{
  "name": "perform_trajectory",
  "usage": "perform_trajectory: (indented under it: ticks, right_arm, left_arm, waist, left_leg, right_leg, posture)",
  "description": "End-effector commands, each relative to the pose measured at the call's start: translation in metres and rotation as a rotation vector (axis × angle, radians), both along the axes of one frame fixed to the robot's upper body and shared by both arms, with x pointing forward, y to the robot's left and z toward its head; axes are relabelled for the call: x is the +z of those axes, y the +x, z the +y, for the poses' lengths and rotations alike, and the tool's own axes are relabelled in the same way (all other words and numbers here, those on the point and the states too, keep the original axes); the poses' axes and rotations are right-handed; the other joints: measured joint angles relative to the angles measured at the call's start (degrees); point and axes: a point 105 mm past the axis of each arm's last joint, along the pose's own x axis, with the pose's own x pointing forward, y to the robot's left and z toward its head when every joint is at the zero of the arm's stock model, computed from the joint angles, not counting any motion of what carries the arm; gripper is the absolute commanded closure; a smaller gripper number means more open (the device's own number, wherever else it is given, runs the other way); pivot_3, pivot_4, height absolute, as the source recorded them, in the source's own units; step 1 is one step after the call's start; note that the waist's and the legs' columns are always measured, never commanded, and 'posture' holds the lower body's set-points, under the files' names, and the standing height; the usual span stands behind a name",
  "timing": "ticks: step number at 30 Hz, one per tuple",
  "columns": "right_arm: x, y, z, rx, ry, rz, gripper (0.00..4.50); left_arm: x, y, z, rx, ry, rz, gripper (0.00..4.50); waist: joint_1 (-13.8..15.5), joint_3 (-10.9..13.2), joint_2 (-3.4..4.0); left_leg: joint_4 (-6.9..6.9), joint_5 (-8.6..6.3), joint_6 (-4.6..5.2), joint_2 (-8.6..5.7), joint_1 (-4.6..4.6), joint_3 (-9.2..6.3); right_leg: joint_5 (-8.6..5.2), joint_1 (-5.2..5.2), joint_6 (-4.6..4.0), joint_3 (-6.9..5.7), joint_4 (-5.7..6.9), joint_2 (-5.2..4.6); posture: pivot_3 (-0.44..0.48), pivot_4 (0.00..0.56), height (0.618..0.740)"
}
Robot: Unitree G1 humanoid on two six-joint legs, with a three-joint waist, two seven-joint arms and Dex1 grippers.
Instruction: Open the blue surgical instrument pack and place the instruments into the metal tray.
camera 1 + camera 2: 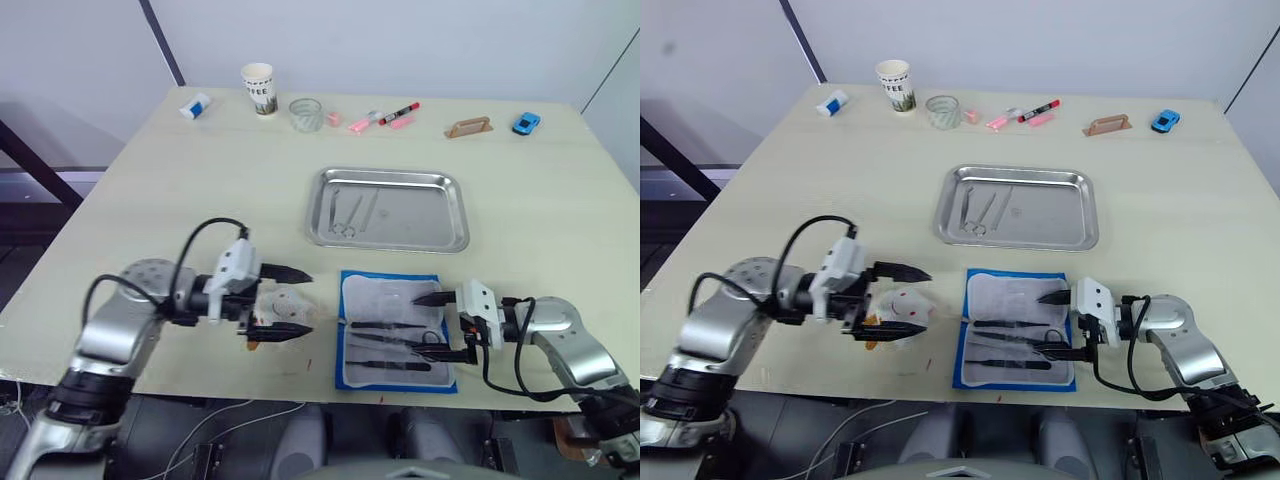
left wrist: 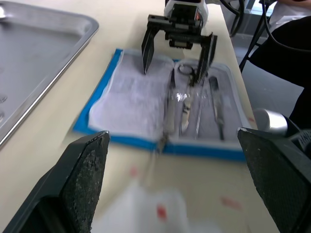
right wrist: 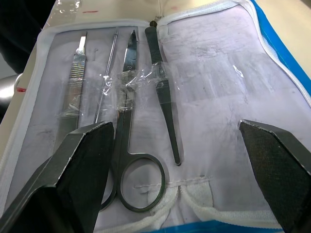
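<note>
My right gripper [image 1: 441,327] hangs spread over the open pack [image 1: 394,329]; I'd pinch the scissors [image 3: 130,145] by the shank, then lift straight.

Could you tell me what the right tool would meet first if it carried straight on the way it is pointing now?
Most likely the instruments strapped in the open blue surgical instrument pack: the right tool hangs open just over them, ring-handled scissors nearest, though exact height is unclear.

A lab test bench (plain walls): pale table [image 1: 200,180] of scattered props.
</note>
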Motion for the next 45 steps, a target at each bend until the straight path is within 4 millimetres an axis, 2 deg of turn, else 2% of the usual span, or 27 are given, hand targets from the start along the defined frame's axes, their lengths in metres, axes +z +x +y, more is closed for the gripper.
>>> perform_trajectory:
  ticks: [1, 4, 7, 8, 10, 17, 20, 35, 45]
  right_arm:
    - [-0.021, -0.008, -0.011, -0.023, -0.075, 0.08, 0.0]
    - [-0.021, -0.009, -0.005, -0.011, -0.069, 0.079, 0.0]
    - [-0.022, -0.008, -0.002, -0.011, -0.062, 0.08, 0.0]
    - [-0.023, -0.008, -0.001, -0.01, -0.062, 0.08, 0.0]
    - [-0.023, -0.008, 0.001, -0.006, -0.062, 0.08, 0.0]
    - [-0.023, -0.007, 0.005, -0.003, -0.058, 0.079, 0.0]
    - [-0.024, -0.007, 0.005, -0.004, -0.059, 0.079, 0.0]
    - [-0.024, -0.005, 0.006, -0.009, -0.059, 0.081, 0.0]
    - [-0.023, -0.004, 0.006, -0.016, -0.059, 0.08, 0.0]
  left_arm:
    - [-0.002, 0.0, -0.024, -0.037, 0.042, -0.028, 0.07]
    - [-0.012, 0.001, -0.037, -0.073, 0.068, -0.025, 0.07]
    - [-0.017, 0.0, -0.048, -0.102, 0.07, -0.009, 0.72]
    - [-0.019, 0.001, -0.051, -0.103, 0.072, -0.015, 1.28]
    - [-0.021, 0.005, -0.057, -0.103, 0.073, -0.029, 2.0]
    - [-0.032, 0.011, -0.064, -0.09, 0.103, -0.045, 2.0]
    - [-0.036, 0.01, -0.066, -0.096, 0.112, -0.051, 2.73]
    - [-0.053, 0.012, -0.071, -0.125, 0.164, -0.075, 2.73]
    - [-0.07, 0.011, -0.067, -0.145, 0.269, -0.076, 2.73]
  waist:
    - [-0.11, 0.0, 0.0]
    - [-0.18, 0.0, 0.0]
    - [-0.14, 0.0, 0.0]
    - [-0.14, 0.0, 0.0]
    - [-0.15, -0.01, -0.02]
    - [-0.57, -0.01, -0.02]
    - [-0.59, -0.01, -0.03]
    - [-1.35, -0.01, -0.03]
    - [-1.38, -0.06, -0.06]
  left_leg:
    - [0.0, 0.0, 0.0, 0.0, 0.0, 0.01]
    - [0.0, 0.0, 0.0, 0.0, 0.01, 0.02]
    - [0.0, 0.0, 0.0, 0.01, 0.02, 0.02]
    - [0.0, 0.0, 0.0, 0.01, 0.02, 0.01]
    - [0.0, 0.0, 0.0, 0.01, 0.02, 0.01]
    - [-0.01, 0.0, 0.0, 0.04, 0.04, -0.01]
    - [-0.01, 0.0, 0.0, 0.04, 0.05, 0.0]
    - [-0.01, 0.0, 0.0, 0.04, 0.05, -0.04]
    - [-0.01, 0.0, 0.0, 0.04, 0.07, -0.04]
  right_leg:
    - [0.0, 0.0, 0.0, 0.02, 0.0, 0.0]
    - [0.0, 0.0, 0.0, 0.06, -0.01, 0.05]
    - [0.0, -0.01, 0.0, 0.06, 0.0, 0.06]
    - [0.0, 0.0, 0.0, 0.04, 0.0, 0.06]
    - [0.0, 0.0, 0.0, 0.05, 0.0, 0.06]
    - [0.0, -0.01, -0.01, 0.06, 0.02, 0.11]
    - [0.0, 0.0, -0.01, 0.06, 0.02, 0.1]
    - [0.0, 0.0, -0.01, 0.05, 0.04, 0.11]
    - [0.0, 0.02, -0.01, 0.05, 0.05, 0.11]
  posture:
    - [0.0, 0.15, 0.74]
    - [0.0, 0.15, 0.74]
    - [0.0, 0.15, 0.74]
    - [0.0, 0.15, 0.74]
    - [0.0, 0.15, 0.74]
    - [0.0, 0.15, 0.74]
    - [0.0, 0.15, 0.74]
    - [0.0, 0.15, 0.74]
    - [0.0, 0.15, 0.74]
